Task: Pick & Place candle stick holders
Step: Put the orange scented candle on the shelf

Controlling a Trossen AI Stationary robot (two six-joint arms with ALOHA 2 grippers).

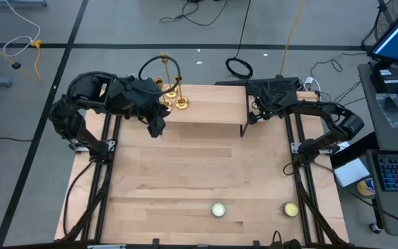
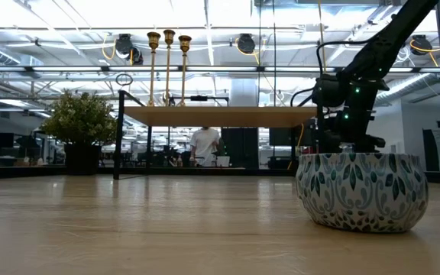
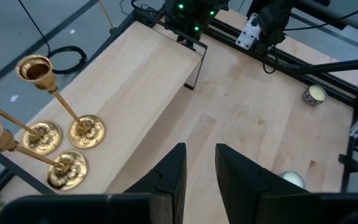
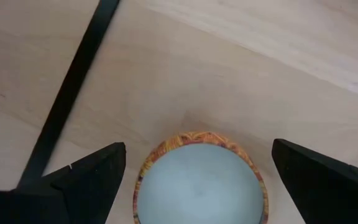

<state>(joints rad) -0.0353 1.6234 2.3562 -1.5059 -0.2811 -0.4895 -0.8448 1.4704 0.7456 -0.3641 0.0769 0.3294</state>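
1. Table (image 1: 185, 173): a pale wooden top framed by dark rails, carrying everything listed below.
2. Raised shelf (image 1: 209, 104): a wooden board on thin black legs along the far edge of the table; seen in the low view as a platform above the tabletop.
3. Left arm: bent over the left end of the shelf, its left gripper (image 3: 197, 171) hanging just in front of the shelf edge, fingers parted with a narrow gap and nothing between them.
4. Right arm: folded at the right end of the shelf, its right gripper (image 4: 191, 171) pointing straight down, fingers spread wide on either side of a small round candle in a patterned cup (image 4: 201, 180), not touching it.
5. Green plant (image 2: 82, 122): visible in the low view on the tabletop beside the shelf's left end.
6. Patterned bowl (image 2: 361, 189): near the low camera, hiding the lower part of the arm behind it.
7. Candle stick holders (image 1: 173, 93): three brass pieces standing upright, clustered at the shelf's left end, bases nearly touching, beside the left gripper.
8. Tealight candles (image 1: 218, 209): two, apart on the near tabletop.
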